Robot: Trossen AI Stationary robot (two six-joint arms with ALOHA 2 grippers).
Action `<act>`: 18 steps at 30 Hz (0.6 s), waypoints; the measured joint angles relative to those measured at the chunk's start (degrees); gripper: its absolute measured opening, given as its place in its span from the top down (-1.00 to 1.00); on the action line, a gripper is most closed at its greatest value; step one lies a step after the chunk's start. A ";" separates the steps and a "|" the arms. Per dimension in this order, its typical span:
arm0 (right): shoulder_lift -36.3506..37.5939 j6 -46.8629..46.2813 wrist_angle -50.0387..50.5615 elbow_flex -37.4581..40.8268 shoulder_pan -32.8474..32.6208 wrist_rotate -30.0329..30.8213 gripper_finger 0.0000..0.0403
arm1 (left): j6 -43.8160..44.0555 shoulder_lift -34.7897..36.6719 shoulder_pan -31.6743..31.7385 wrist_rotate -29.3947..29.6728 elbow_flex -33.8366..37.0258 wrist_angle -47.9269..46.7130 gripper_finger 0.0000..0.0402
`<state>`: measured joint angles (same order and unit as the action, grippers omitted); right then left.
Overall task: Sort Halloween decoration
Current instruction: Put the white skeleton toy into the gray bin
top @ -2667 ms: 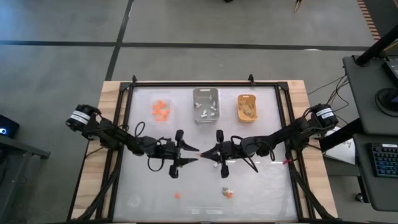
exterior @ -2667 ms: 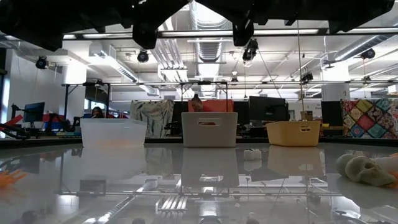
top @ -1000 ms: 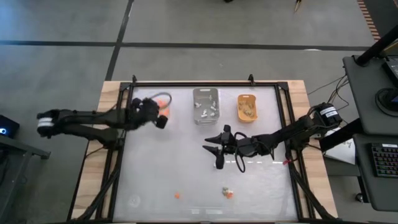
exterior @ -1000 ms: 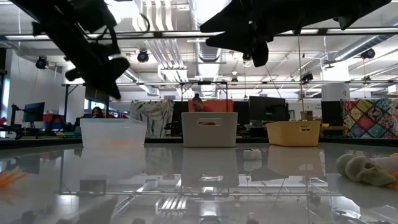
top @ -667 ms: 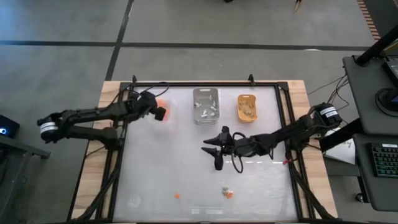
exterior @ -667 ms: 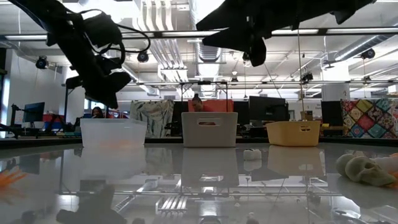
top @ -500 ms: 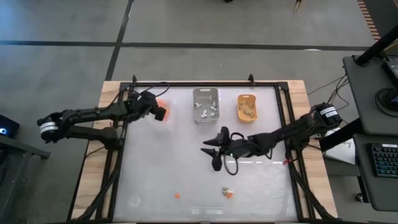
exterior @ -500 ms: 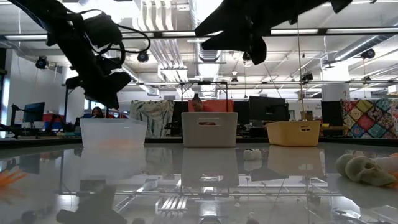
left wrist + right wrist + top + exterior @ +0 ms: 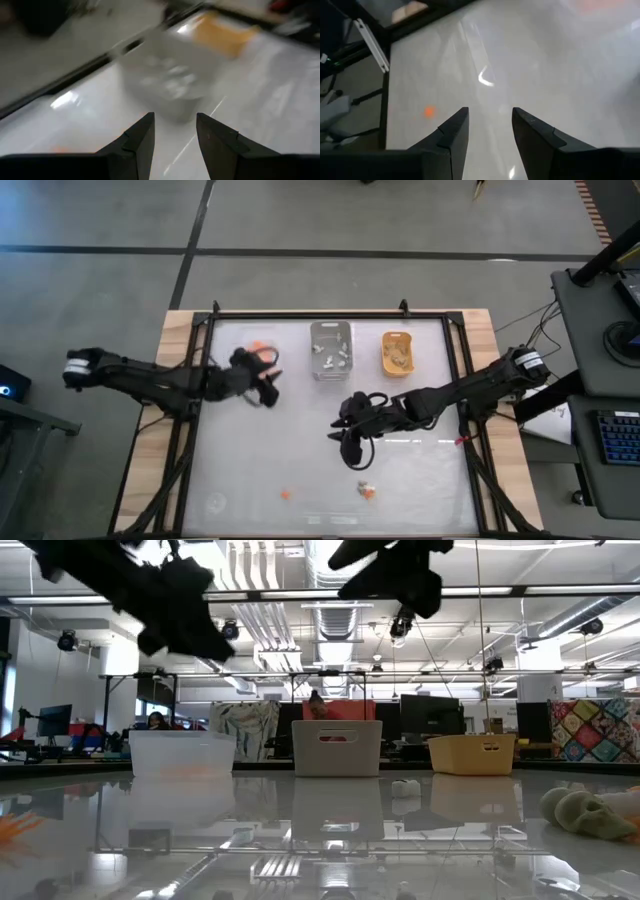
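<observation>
**Left arm back from the clear tray with nothing between its fingers; right arm turns toward the leftovers**

High view: left gripper [image 9: 262, 388] now sits just inboard of the clear tray [image 9: 259, 352] at the table's [image 9: 300, 450] far-left part; half a second earlier it hung over that tray. The orange pieces [image 9: 258, 347] lie in the tray. Judged: a drop was just made and the arm is pulling out. Right gripper [image 9: 348, 442] is still over the table's middle, nose turned to the loose items: a small orange trinket [image 9: 285, 495] and a pale-and-orange pair [image 9: 366, 490], both near the near edge. Grey tray [image 9: 331, 348] and yellow tray [image 9: 397, 353] along the far edge already hold pieces.

Low view: both arms hang high above the surface. A white piece [image 9: 405, 788] and a pale skull-like piece [image 9: 588, 813] rest on the table, unmoved since earlier frames; orange bits [image 9: 18, 825] show at the picture's left edge.

Left wrist view: fingers [image 9: 139, 137] parted, nothing between them; the grey tray lies blurred ahead.

Right wrist view: fingers [image 9: 454, 131] parted, empty; one orange trinket [image 9: 428, 111] on the table ahead.

Judged: a few items remain unsorted; the right arm looks next to pick
</observation>
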<state>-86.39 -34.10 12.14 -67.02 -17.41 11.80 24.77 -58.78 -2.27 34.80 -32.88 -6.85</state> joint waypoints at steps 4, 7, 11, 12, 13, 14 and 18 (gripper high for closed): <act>0.00 -5.07 5.52 -1.01 -1.08 -0.12 0.33 | -3.35 0.00 -10.64 4.94 0.00 6.57 0.37; 0.00 -6.60 8.75 -1.04 -1.72 -0.29 0.34 | -4.84 0.00 -16.60 5.63 0.02 9.43 0.37; 0.00 -9.27 12.61 -0.96 -1.85 -0.38 0.34 | -4.85 -0.02 -21.71 6.78 0.02 10.38 0.37; 0.00 -9.73 13.19 -0.90 -1.85 -0.40 0.34 | -4.83 -0.02 -22.59 6.80 0.02 10.48 0.37; 0.00 -9.91 13.72 -0.86 -1.85 -0.45 0.34 | -4.82 -0.02 -23.30 6.81 0.02 10.61 0.37; -0.02 -10.01 14.15 -0.86 -1.85 -0.46 0.35 | -4.80 -0.02 -23.86 6.82 0.02 10.77 0.37; -0.02 -8.57 14.19 -0.86 -1.94 -4.34 0.37 | -4.76 -0.03 -24.47 6.87 0.02 10.84 0.37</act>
<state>-86.41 -42.67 26.33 -67.88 -19.36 7.46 20.01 -58.82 -26.74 41.67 -32.86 3.99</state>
